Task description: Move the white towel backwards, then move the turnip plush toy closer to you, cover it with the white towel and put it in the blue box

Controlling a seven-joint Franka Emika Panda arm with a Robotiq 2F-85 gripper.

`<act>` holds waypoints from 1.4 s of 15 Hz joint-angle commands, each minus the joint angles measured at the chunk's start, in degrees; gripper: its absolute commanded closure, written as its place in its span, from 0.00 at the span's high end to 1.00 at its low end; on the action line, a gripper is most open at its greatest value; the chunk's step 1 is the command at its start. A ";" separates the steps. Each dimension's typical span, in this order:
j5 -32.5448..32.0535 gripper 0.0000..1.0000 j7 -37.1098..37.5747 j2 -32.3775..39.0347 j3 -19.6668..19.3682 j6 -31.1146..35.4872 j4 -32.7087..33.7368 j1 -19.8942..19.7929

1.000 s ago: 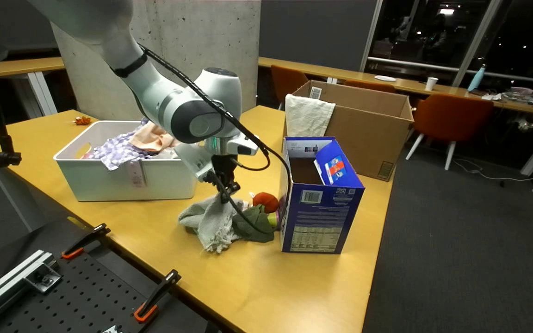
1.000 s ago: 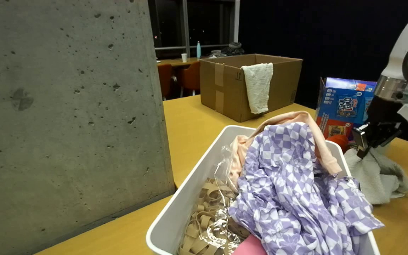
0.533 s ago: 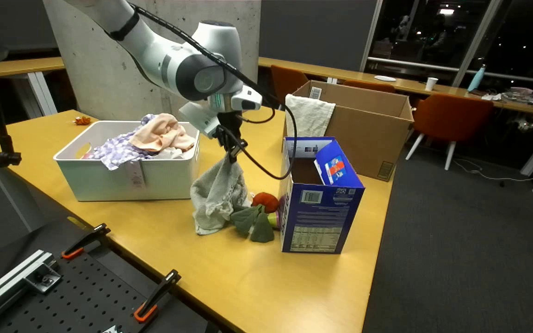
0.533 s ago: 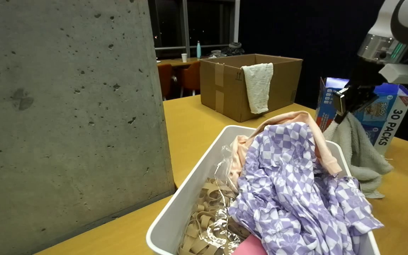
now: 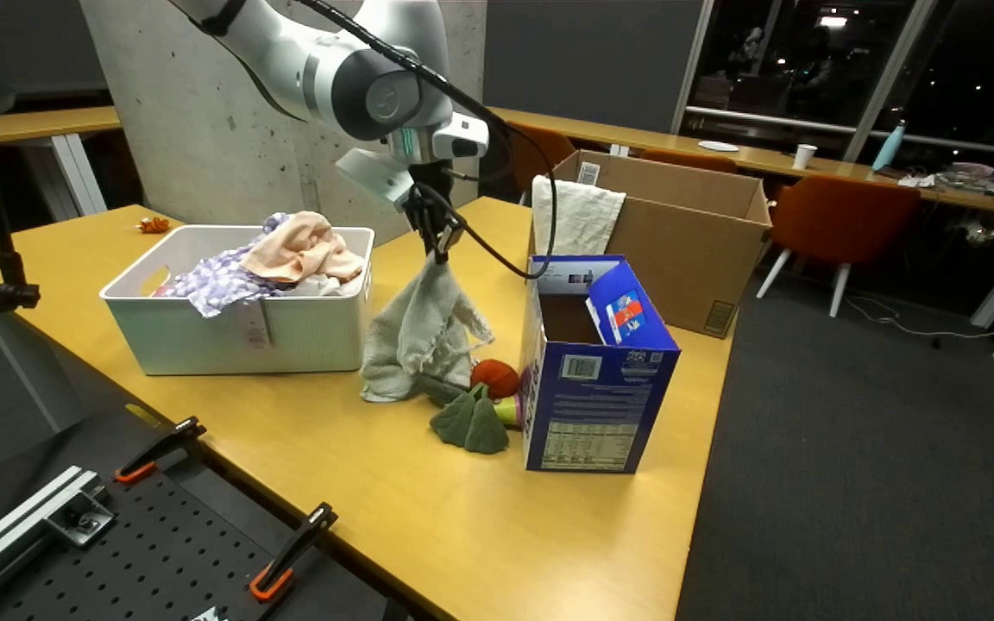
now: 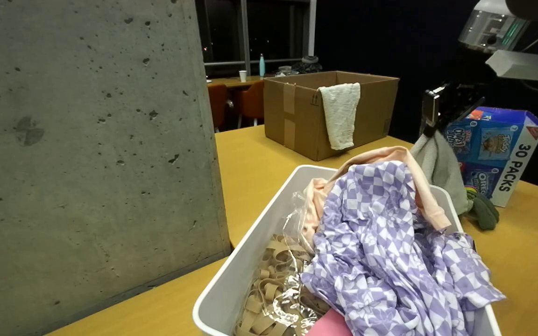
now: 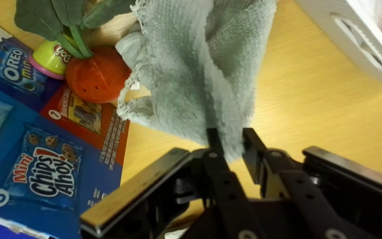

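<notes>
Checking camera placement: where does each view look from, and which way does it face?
In an exterior view: raised, facing down across the table toward the concrete pillar; arm and tool show.
In an exterior view: above the white bin, facing the brown cardboard box; wrist and tool at right.
Wrist view: on the wrist, facing past the tool's fingers to the white towel and turnip plush toy.
Both exterior views share the concrete pillar and white bin.
</notes>
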 commanded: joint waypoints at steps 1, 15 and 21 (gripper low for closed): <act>0.17 0.56 -0.28 -3.16 -0.62 -1.42 -3.75 -0.69; 6.97 1.00 -4.46 -0.26 -2.74 3.46 -13.28 -8.20; 8.74 1.00 -4.62 6.53 -2.05 3.00 -9.00 -9.13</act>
